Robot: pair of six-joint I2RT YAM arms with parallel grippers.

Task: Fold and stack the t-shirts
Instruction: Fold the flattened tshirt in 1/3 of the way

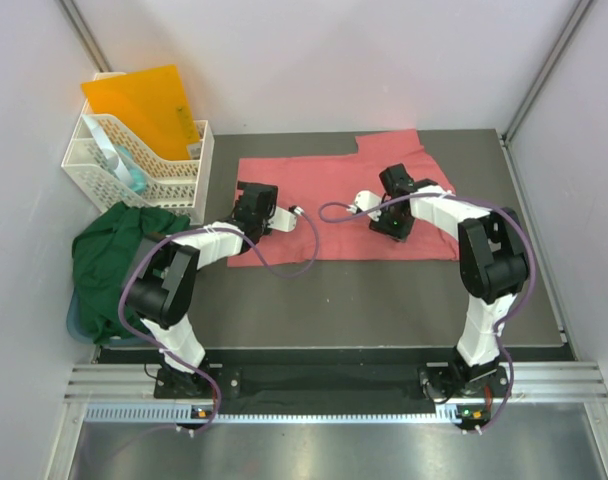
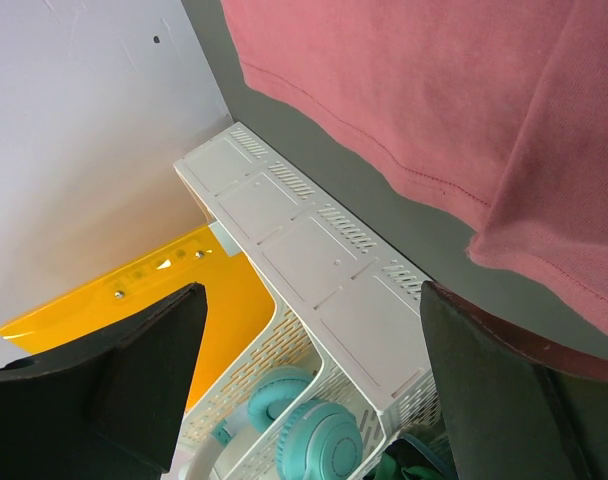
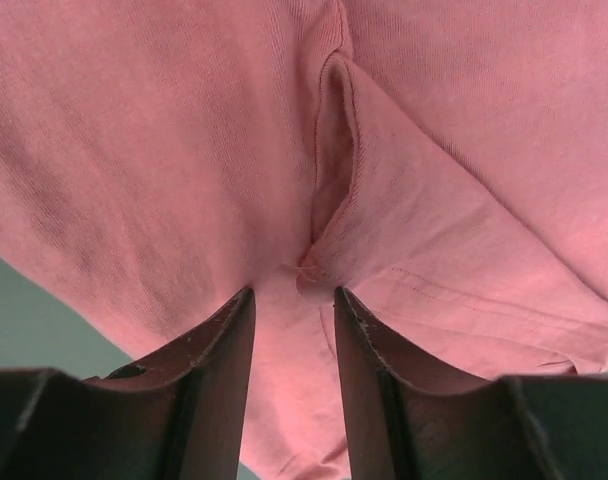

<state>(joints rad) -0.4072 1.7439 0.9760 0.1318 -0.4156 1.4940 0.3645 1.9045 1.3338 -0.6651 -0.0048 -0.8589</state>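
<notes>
Mid-table, pink shirt [image 1: 314, 180] spread flat, green shirt [image 1: 109, 250] heaped at left. Fold step just starting: right gripper [image 3: 292, 292] jaws narrow around cloth pucker, can't tell if gripped yet. Left gripper [image 2: 312, 295] wide open, empty, at pink shirt's left edge. Next needs firm pinch both sides, then lift.

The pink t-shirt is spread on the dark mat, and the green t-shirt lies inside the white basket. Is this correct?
Not quite: the top view shows the green t-shirt heaped beside the white basket, not inside it. The pink t-shirt is indeed spread on the dark mat.
</notes>
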